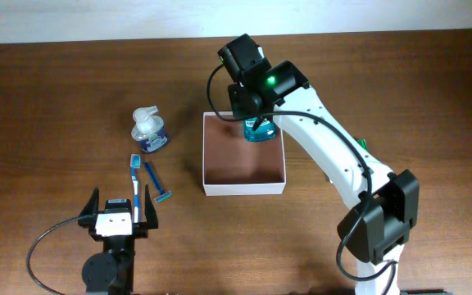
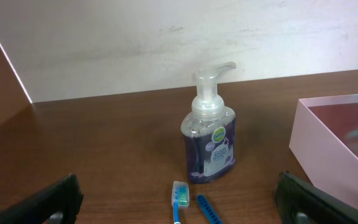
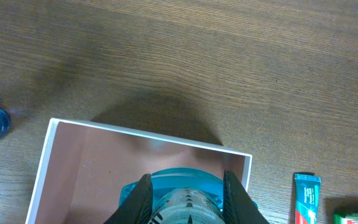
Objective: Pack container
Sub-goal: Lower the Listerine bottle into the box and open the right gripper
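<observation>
The container (image 1: 244,188), a shallow white box with a reddish-brown inside, sits mid-table. My right gripper (image 1: 256,123) is shut on a teal bottle (image 1: 262,133) and holds it over the box's back right corner. In the right wrist view the teal bottle (image 3: 182,186) sits between the two fingers (image 3: 135,202), above the container's floor (image 3: 86,168). My left gripper (image 1: 121,215) stands open near the front edge, nothing between its fingers. Just beyond it lie a blue toothbrush (image 2: 179,199) and a blue razor (image 2: 209,210).
A purple foam soap dispenser (image 1: 149,131) stands upright left of the container, behind the toothbrush (image 1: 137,184) and razor (image 1: 156,182). A toothpaste tube (image 3: 305,198) and a green item (image 3: 356,218) lie on the table right of the box.
</observation>
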Tool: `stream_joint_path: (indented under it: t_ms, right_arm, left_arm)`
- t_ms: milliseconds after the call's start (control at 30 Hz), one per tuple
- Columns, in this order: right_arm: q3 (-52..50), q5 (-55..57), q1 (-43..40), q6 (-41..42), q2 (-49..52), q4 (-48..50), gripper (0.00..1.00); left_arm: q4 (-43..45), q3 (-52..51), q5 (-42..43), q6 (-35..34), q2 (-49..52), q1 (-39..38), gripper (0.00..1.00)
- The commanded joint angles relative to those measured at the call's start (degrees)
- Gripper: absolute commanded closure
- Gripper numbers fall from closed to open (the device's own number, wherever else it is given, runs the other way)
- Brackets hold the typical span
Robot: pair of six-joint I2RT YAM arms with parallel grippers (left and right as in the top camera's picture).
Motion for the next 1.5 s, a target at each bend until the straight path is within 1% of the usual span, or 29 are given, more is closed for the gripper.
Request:
stream_joint_path:
  t_ms: [0, 567, 867, 900, 967, 1000, 1067, 1200, 1467]
  right_arm:
    - [0.22, 1.84, -0.48, 0.55, 0.72, 0.76, 0.85]
    - [0.20, 1.77, -3.69, 0.55, 2.27, 1.90, 0.84]
    - [0.20, 1.70, -3.76, 0.57, 2.45, 2.43, 0.83]
    - [0.20, 1.73, -3.76, 0.57, 2.47, 2.56, 0.74]
    - [0.20, 1.75, -3.78, 0.55, 2.45, 2.64, 0.60]
    - [0.20, 1.75, -3.76, 0.55, 2.47, 2.64, 0.55]
    - [0.20, 1.75, -3.76, 0.55, 2.47, 2.64, 0.49]
    - [0.20, 1.75, -3.76, 0.55, 2.47, 2.67, 0.45]
    - [0.28, 1.79, -4.42, 0.48, 0.63, 2.27, 0.44]
  left_arm:
    - [-0.04, -0.26, 0.59, 0.81, -0.35, 0.35, 0.00]
    - [-0.02, -0.26, 0.61, 0.81, -0.35, 0.35, 0.01]
    - [-0.04, -0.26, 0.59, 0.81, -0.35, 0.35, 0.00]
    - [-0.04, -0.24, 0.59, 0.81, -0.35, 0.35, 0.00]
    - [-0.04, -0.26, 0.61, 0.81, -0.35, 0.35, 0.00]
    - [-0.02, -0.26, 0.61, 0.81, -0.35, 0.35, 0.00]
    - [-0.04, -0.26, 0.59, 0.81, -0.35, 0.35, 0.00]
    - [-0.02, -0.26, 0.59, 0.81, -0.35, 0.35, 0.00]
    - [-0.04, -0.26, 0.61, 0.81, -0.35, 0.35, 0.00]
